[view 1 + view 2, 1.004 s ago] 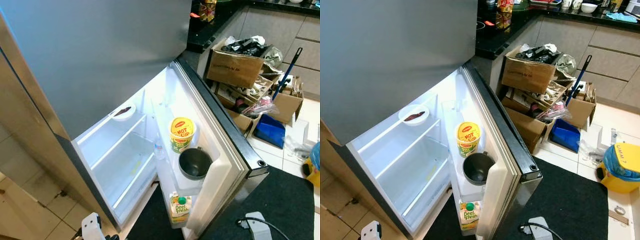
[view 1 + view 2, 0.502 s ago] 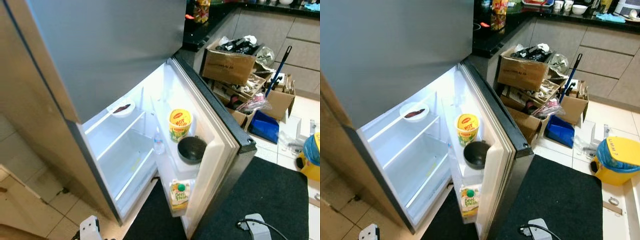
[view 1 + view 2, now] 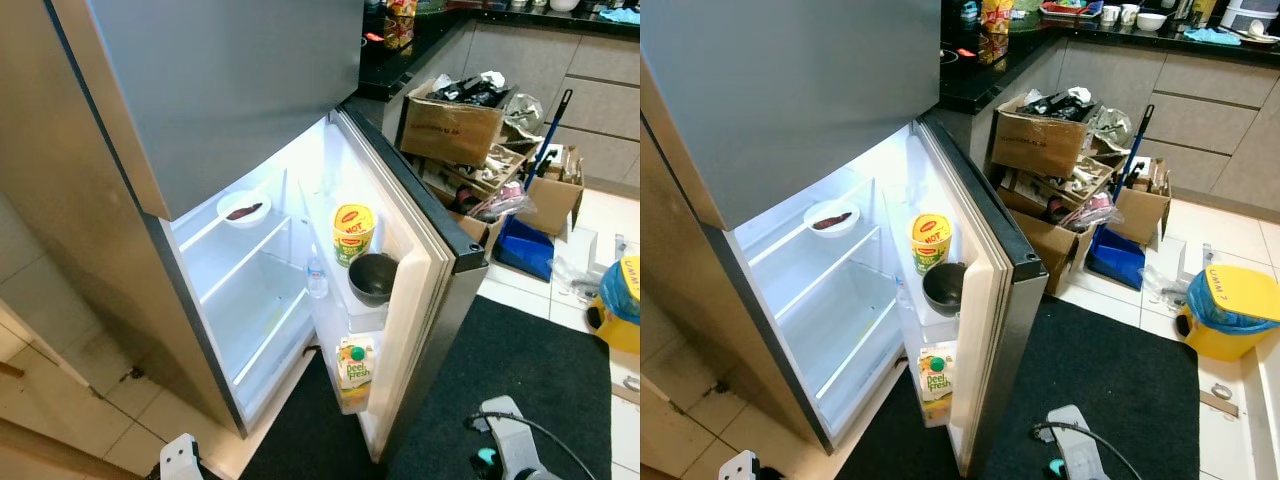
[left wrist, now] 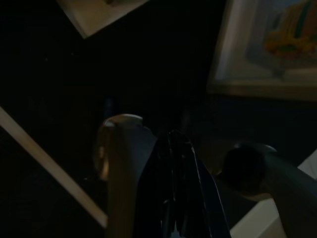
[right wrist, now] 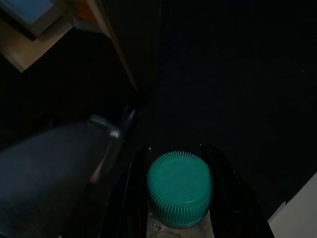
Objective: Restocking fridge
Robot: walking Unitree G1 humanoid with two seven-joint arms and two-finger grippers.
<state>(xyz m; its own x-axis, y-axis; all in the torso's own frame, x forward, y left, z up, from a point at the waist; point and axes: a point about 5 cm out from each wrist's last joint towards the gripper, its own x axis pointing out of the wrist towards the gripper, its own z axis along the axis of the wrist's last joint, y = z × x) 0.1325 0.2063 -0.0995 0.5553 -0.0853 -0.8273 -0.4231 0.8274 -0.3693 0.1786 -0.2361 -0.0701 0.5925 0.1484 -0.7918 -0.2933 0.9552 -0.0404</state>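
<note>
Before the open fridge (image 3: 300,290) you stand further back than earlier; right gripper (image 5: 178,198) grips green-capped bottle (image 5: 179,188), left gripper (image 4: 173,198) pinched closed.

The right wrist view is very dark. At the bottom centre of the frame, the right pincer (image 5: 179,198) holds a bottle with a ribbed green cap (image 5: 180,187). Its two black fingers (image 5: 132,198) stand close on either side of the cap, one to its left and one to its right, and a bit of clear bottle neck shows just under the cap. A broad, dark grey rounded shape (image 5: 49,168) crosses the lower left of the frame; what it is cannot be told. In the upper left corner lie pale, light-coloured patches (image 5: 34,29), with a thin pale edge running down from them toward the centre. The right half of the frame is near black, apart from a pale corner (image 5: 297,213) at the lower right.
</note>
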